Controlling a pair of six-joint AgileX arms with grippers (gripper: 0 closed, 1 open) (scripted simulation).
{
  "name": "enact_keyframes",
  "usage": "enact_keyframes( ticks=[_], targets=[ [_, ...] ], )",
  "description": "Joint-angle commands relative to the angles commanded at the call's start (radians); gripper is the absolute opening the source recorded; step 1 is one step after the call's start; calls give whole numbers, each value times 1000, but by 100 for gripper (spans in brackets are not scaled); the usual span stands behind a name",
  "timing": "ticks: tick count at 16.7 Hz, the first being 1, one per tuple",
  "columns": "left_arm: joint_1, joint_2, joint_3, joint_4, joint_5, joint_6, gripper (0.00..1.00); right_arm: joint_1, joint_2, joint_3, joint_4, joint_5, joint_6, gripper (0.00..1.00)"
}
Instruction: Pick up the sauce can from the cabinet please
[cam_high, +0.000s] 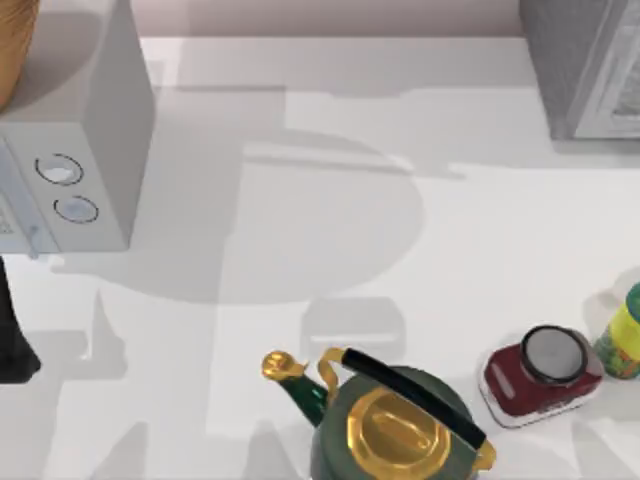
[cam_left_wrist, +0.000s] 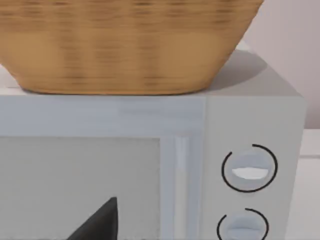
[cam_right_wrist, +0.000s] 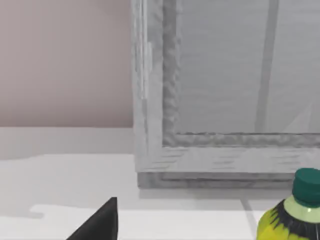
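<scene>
The cabinet (cam_high: 585, 70) is a grey speckled box at the table's back right corner. The right wrist view faces its lighter framed panel door (cam_right_wrist: 225, 75), which looks closed. The sauce can is out of view. A dark part of my right gripper (cam_right_wrist: 100, 225) pokes into the right wrist view, well short of the cabinet. My left arm (cam_high: 12, 330) stands at the table's left edge. A dark part of my left gripper (cam_left_wrist: 100, 225) sits in front of the pale appliance.
A pale grey appliance with two round knobs (cam_high: 70, 150) stands at the back left, with a wicker basket (cam_left_wrist: 125, 45) on top. A green kettle with a gold lid (cam_high: 400, 425), a dark-red jar (cam_high: 540, 375) and a yellow-green bottle (cam_high: 625, 335) stand along the front.
</scene>
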Motion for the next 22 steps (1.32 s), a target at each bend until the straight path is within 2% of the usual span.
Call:
enact_keyframes(
  ticks=[4, 8, 11, 18, 22],
  targets=[
    [0, 0, 0, 0, 0, 0, 100, 4, 32, 32, -12, 6, 0, 100],
    [0, 0, 0, 0, 0, 0, 100, 25, 214, 224, -74, 35, 0, 100],
    [0, 0, 0, 0, 0, 0, 100, 50, 412, 478, -136, 67, 2, 100],
    [0, 0, 0, 0, 0, 0, 100, 121, 904, 1214, -279, 141, 12, 100],
    [0, 0, 0, 0, 0, 0, 100, 157, 1138, 1521, -352, 173, 16, 100]
  ],
)
